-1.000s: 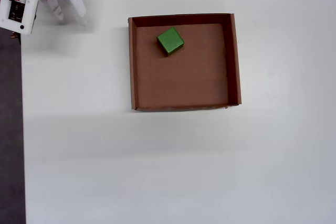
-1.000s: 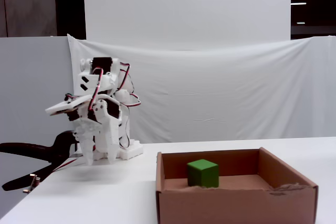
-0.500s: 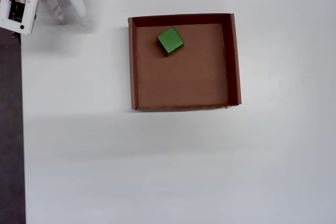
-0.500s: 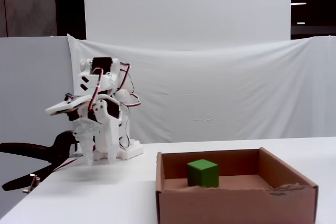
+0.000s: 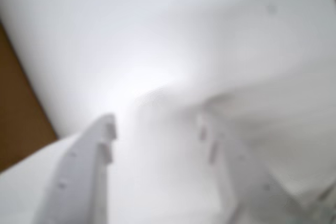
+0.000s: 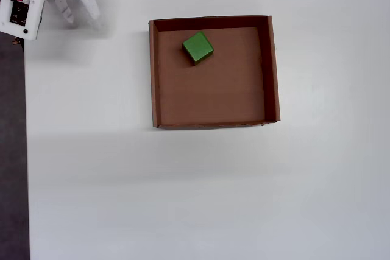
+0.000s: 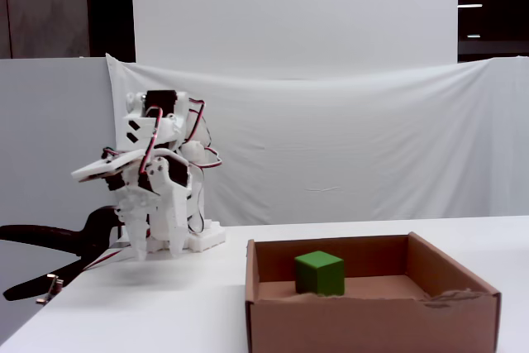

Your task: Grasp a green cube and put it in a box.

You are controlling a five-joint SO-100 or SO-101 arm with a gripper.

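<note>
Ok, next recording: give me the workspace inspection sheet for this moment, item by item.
Surface: white table, bare apart from the box and the arm.
Job's things: green cube sits inside the box, near the wall that is uppermost in the overhead view; box upright, its front rim looks frayed in the fixed view.
Clutter: nothing seen.
Grippers: gripper empty, fingers apart, pointing down at the table's corner, well clear of the box.
Cables: red and black wires looped on the arm; none on the work area.
Surroundings: white cloth backdrop; dark strip beside the table's left edge in the overhead view.
</note>
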